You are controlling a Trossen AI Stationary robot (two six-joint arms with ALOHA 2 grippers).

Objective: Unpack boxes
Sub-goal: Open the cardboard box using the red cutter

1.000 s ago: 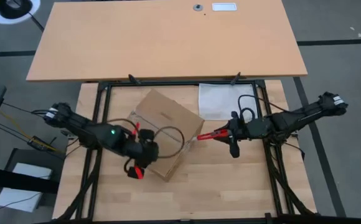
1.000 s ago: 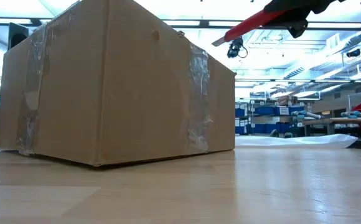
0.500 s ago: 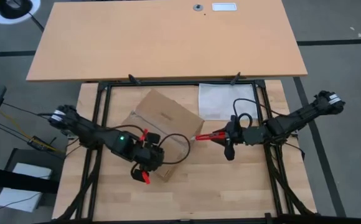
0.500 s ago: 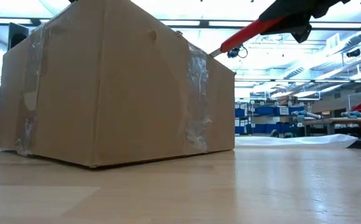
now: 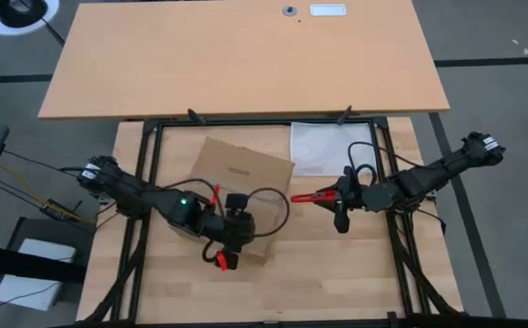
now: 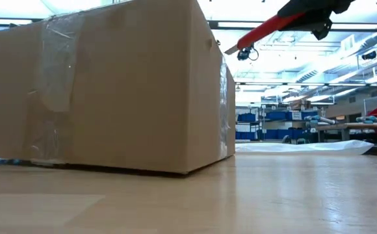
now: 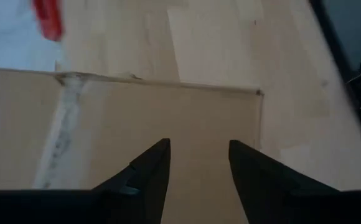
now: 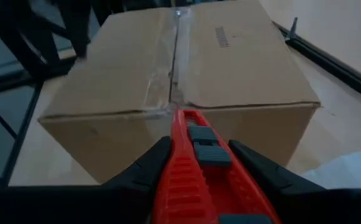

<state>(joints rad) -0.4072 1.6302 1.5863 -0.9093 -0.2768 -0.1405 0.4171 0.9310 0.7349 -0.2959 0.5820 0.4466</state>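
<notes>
While you look down on the light wooden table (image 5: 337,264), the brown cardboard shipping carton (image 5: 246,173) sits left of centre, turned at an angle, its flaps closed and a strip of clear tape (image 8: 172,56) running along the top seam. Your left gripper (image 5: 232,239) hangs over the carton's near corner, its two dark fingers (image 7: 146,171) spread apart above the cardboard with nothing between them. Your right gripper (image 5: 341,196) is just to the right of the carton, raised above the table, its fingers clamped on a red-handled box cutter (image 5: 314,196) whose tip points left toward the carton's taped end without touching it. A clear plastic bag (image 5: 323,146) lies flat on the table at the far right, beyond the cutter.
</notes>
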